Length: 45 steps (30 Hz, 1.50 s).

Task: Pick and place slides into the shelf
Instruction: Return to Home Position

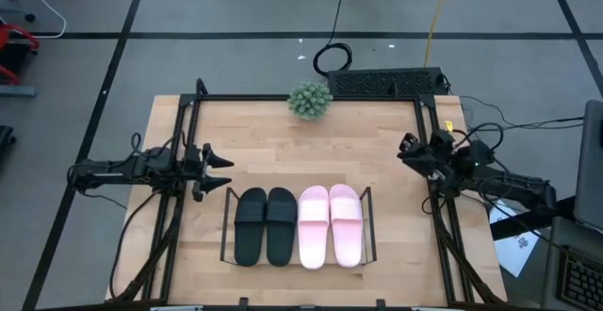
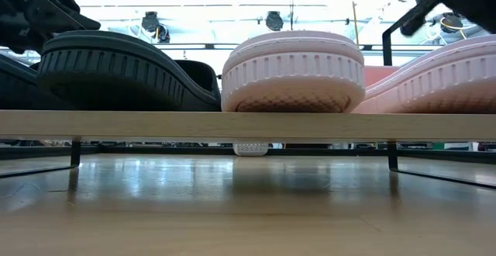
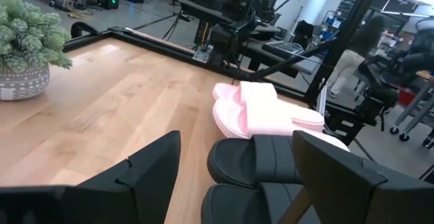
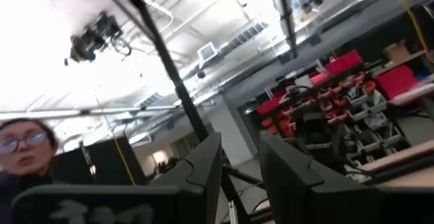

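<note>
Seen from above, a wooden table (image 1: 273, 141) holds a low wooden shelf (image 1: 227, 224) with black wire ends, set near the front edge. All four slides lie in it side by side with soles down. The black pair (image 1: 266, 226) takes the left half and the pink pair (image 1: 332, 226) the right half, each slide touching its neighbour. A small potted plant (image 1: 309, 100) stands at the far edge, well apart from the shelf. The left gripper (image 1: 228, 171) hovers just beyond the shelf's left end. Its jaws are spread wide and hold nothing, and its wrist camera looks between them onto the black slides. The right gripper (image 1: 403, 149) sits by the table's right rail, apart from the shelf and tipped upward toward the ceiling. It carries nothing, and its jaws are mostly closed. The placing looks complete, so the step in hand appears to be pulling the arms back to rest. That likely calls for each arm to fold away to its own side, with the left one keeping clear of the wire end beside it.
</note>
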### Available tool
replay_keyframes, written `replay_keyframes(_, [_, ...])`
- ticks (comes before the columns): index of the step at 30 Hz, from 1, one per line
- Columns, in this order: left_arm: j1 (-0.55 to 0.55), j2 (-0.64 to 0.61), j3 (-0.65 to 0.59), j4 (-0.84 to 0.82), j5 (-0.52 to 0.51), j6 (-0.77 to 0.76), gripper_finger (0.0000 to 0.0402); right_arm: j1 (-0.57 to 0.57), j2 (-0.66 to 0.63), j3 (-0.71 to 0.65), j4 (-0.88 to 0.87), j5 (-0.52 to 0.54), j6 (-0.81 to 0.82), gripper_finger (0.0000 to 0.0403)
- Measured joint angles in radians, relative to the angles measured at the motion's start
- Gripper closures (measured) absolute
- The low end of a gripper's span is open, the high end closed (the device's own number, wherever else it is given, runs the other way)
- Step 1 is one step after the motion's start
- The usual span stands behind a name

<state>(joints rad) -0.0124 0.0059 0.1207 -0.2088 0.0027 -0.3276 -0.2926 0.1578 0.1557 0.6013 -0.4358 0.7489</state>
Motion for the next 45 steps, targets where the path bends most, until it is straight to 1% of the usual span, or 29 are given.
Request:
replay_keyframes(3, [0.000, 0.000, 0.000, -0.003, -0.001, -0.006, 0.0117, 0.016, -0.074, -0.064, -0.002, 0.055, 0.025, 0.0312])
replay_keyframes(7, [0.000, 0.000, 0.000, -0.006, -0.003, -0.015, 0.0117, 0.062, -0.089, -0.113, -0.031, 0.141, -0.023, 0.0312])
replay_keyframes(11, [0.001, 0.000, 0.000, -0.006, -0.008, -0.027, 0.0117, 0.116, -0.088, -0.118, -0.188, 0.246, -0.120, 0.0312])
replay_keyframes(14, [0.001, 0.000, 0.000, -0.007, -0.020, -0.037, 0.0117, 0.152, -0.091, -0.120, -0.230, 0.329, -0.222, 0.0312])
replay_keyframes(16, [0.001, 0.000, 0.000, -0.015, -0.033, -0.040, 0.0117, 0.173, -0.090, -0.120, -0.291, 0.388, -0.280, 0.0312])
replay_keyframes(21, [0.001, 0.000, 0.000, -0.042, -0.056, -0.048, 0.0117, 0.202, -0.089, -0.121, -0.479, 0.565, -0.333, 0.0312])
replay_keyframes(24, [0.001, 0.000, 0.000, -0.044, -0.056, -0.046, 0.0117, 0.206, -0.090, -0.122, -0.501, 0.635, -0.396, 0.0312])
replay_keyframes(28, [0.001, 0.000, 0.000, -0.052, -0.056, -0.024, 0.0117, 0.206, -0.090, -0.122, -0.522, 0.647, -0.480, 0.0312])
replay_keyframes(32, [0.001, 0.000, 0.000, -0.053, -0.056, 0.001, 0.0117, 0.206, -0.090, -0.124, -0.561, 0.641, -0.465, 0.0312])
replay_keyframes(36, [0.001, 0.000, 0.000, -0.052, -0.056, 0.026, 0.0117, 0.206, -0.090, -0.141, -0.540, 0.617, -0.463, 0.0312])
replay_keyframes(45, [0.001, 0.000, 0.000, -0.059, -0.056, 0.041, 0.0117, 0.206, -0.090, -0.141, -0.544, 0.612, -0.451, 0.0312])
